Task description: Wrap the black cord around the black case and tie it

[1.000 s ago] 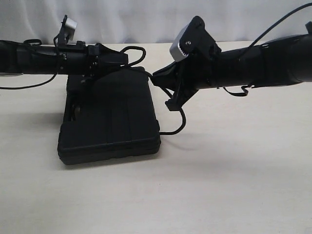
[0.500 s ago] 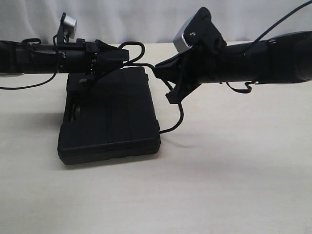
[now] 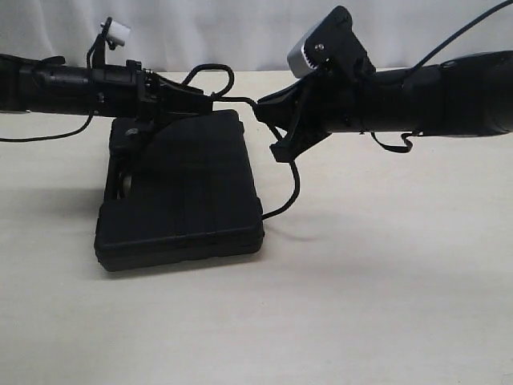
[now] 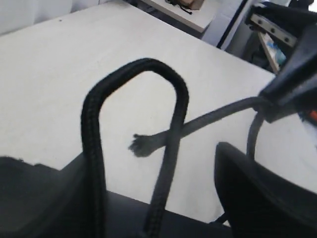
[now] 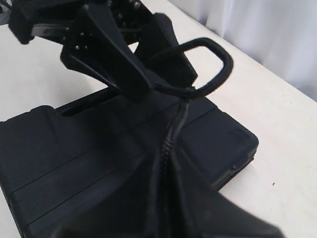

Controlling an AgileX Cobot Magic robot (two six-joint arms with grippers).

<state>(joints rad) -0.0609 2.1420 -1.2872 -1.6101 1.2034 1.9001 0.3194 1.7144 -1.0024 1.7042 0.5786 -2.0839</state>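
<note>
The black case [image 3: 180, 192] lies flat on the table, left of centre. My left gripper [image 3: 200, 100] hovers over its far end, open. Two strands of the black cord [image 4: 143, 64] run between its fingers [image 4: 257, 198] and arch into a loop beyond them; a frayed tip [image 4: 141, 145] sticks out beside the loop. My right gripper [image 3: 264, 112] is shut on the black cord [image 5: 171, 134] just right of the left gripper, above the case's far right corner. From it the black cord [image 3: 292, 188] hangs down in a curve to the table beside the case [image 5: 59, 158].
Pale tabletop [image 3: 385, 281] stretches to the right of the case and in front of it. A white curtain [image 3: 240, 32] closes off the back. Both arms reach in level, about a hand's height above the table.
My right gripper has risen, lifting the hanging cord with it. The left wrist has shifted slightly, and the loop above it stands taller.
</note>
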